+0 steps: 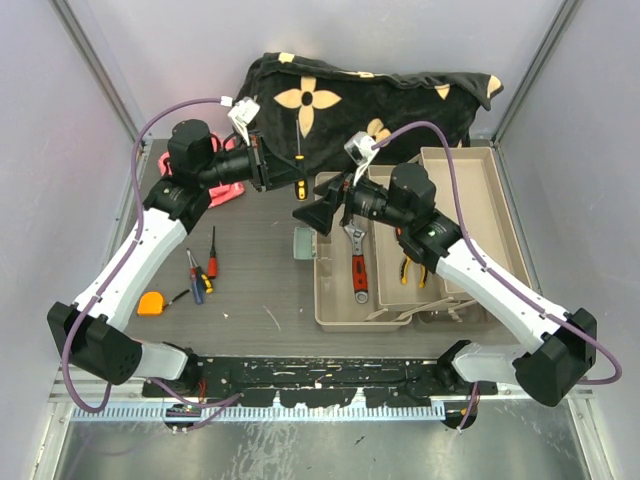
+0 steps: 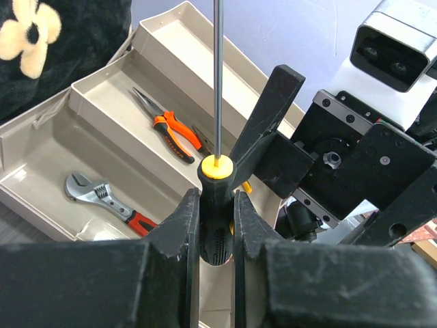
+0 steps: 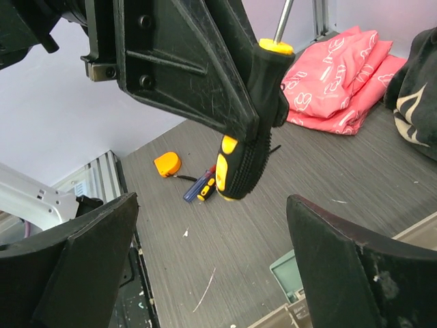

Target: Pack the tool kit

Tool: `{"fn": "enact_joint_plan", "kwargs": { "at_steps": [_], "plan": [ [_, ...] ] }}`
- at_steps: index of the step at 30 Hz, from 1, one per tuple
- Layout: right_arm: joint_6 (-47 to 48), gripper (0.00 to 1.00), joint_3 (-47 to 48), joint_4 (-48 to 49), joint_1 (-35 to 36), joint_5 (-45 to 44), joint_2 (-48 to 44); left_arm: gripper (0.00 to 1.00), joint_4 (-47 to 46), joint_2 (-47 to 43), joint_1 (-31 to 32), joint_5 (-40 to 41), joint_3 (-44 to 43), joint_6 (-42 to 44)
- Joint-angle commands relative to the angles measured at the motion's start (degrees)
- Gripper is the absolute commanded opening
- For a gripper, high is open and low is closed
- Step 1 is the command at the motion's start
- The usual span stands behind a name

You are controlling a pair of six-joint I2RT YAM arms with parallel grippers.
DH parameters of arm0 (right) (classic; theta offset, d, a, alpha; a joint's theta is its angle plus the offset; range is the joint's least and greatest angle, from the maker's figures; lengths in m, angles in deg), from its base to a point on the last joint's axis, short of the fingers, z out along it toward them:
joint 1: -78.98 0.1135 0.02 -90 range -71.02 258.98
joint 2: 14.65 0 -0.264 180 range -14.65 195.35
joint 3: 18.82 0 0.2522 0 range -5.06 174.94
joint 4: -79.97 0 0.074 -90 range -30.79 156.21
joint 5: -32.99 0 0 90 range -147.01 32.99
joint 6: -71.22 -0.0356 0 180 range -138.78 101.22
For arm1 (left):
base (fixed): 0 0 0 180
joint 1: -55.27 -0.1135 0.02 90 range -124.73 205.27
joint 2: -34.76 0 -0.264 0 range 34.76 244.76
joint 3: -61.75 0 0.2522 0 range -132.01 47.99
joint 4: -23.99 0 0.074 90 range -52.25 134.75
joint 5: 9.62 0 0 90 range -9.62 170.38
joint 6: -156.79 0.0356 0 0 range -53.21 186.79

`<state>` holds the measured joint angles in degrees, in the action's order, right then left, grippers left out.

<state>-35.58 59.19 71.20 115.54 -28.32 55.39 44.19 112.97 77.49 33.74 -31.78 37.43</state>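
My left gripper [image 2: 216, 198] is shut on the black-and-yellow handle of a screwdriver [image 2: 217, 171], which stands upright with its steel shaft pointing up. From above, this screwdriver [image 1: 300, 185] hangs over the table just left of the tool kit's open beige trays [image 1: 330, 300]. My right gripper [image 1: 318, 205] is open next to it. In the right wrist view the handle [image 3: 242, 164] hangs just beyond my right gripper's [image 3: 218, 273] spread fingers, not touching them. A red-handled wrench [image 1: 357, 262] and orange-handled pliers [image 1: 412, 270] lie in the trays.
A black flower-patterned blanket [image 1: 330, 100] lies at the back, with a pink cloth [image 1: 225, 190] to its left. An orange tape measure [image 1: 151, 303] and small screwdrivers [image 1: 200, 270] lie on the table at the left. A small green box [image 1: 304, 243] sits against the trays.
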Motion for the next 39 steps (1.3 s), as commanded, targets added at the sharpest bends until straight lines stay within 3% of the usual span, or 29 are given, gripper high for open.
{"fn": "enact_joint_plan", "kwargs": {
  "at_steps": [1, 8, 11, 13, 18, 21, 24, 26, 33, 35, 39],
  "plan": [
    [1.1, 0.94, 3.5, 5.4, 2.1, -4.5, 1.2, 0.00, -3.4, -0.8, 0.5, -1.2, -1.7, -0.3],
    [2.0, 0.91, 5.8, 7.1, 4.2, -9.4, 4.3, 0.00, -2.8, -0.8, 1.1, -1.3, -1.7, 0.5],
    [1.9, 0.84, 6.5, 8.1, 4.6, -10.9, 5.3, 0.00, -2.3, -0.8, 1.2, -1.1, -1.8, 0.8],
    [1.8, 0.69, 6.5, 8.6, 4.7, -12.1, 5.5, 0.00, -2.1, -1.0, 1.3, -1.2, -1.7, 1.0],
    [1.5, 0.19, 5.5, 8.6, 4.8, -14.8, 4.7, 0.00, -2.0, -1.3, 1.4, -1.0, -1.3, 1.1],
    [1.8, 0.04, 4.6, 7.8, 4.8, -17.4, 3.2, 0.21, -1.5, -1.5, 1.3, 0.2, -1.7, 1.3],
    [3.4, 0.01, 4.1, 5.9, 4.8, -20.8, 1.2, 0.51, 0.6, -1.6, 1.1, 3.4, -3.1, 2.2],
    [5.3, 0.01, 4.8, 3.5, 4.8, -23.7, -0.2, 0.62, 1.5, -1.7, -0.4, 6.2, -4.3, 2.1],
    [15.4, 0.01, 14.3, -14.4, 3.6, -41.6, -0.5, 0.64, 2.2, -0.2, -10.6, 7.4, -7.3, -2.0],
    [16.6, 0.01, 21.4, -22.6, -1.0, -46.4, 1.9, 0.63, 3.6, -0.8, -12.4, 6.3, -6.7, -1.6],
    [14.8, 0.01, 31.7, -36.7, -18.1, -44.0, 7.2, 0.63, 6.4, -3.4, -14.2, 5.6, -3.7, 1.3]
  ]
}}
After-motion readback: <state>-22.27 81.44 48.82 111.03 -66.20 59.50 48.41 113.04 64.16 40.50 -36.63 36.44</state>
